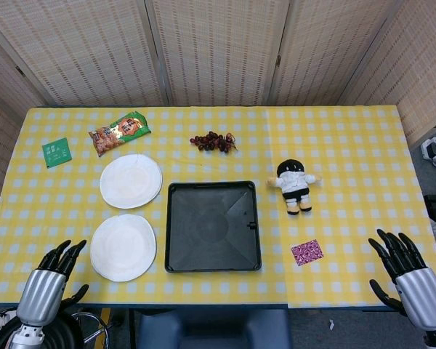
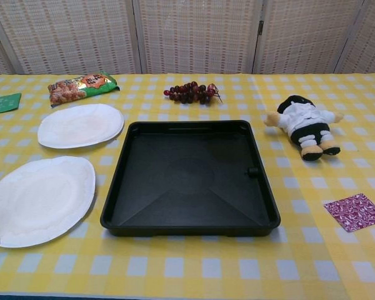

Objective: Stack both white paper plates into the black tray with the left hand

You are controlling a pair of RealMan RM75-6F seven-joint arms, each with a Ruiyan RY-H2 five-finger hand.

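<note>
Two white paper plates lie left of the black tray (image 1: 176, 218) (image 2: 119, 187): the far plate (image 1: 131, 180) (image 2: 80, 125) and the near plate (image 1: 123, 246) (image 2: 37, 200). The tray holds nothing. My left hand (image 1: 47, 285) is at the table's front left corner, fingers spread, holding nothing, a little left of the near plate. My right hand (image 1: 408, 274) hovers at the front right corner, fingers also spread and empty. Neither hand shows in the chest view.
A snack bag (image 1: 119, 132), a green card (image 1: 57, 152) and grapes (image 1: 214, 141) lie toward the back. A plush doll (image 1: 295, 185) and a purple patterned packet (image 1: 307, 251) lie right of the tray.
</note>
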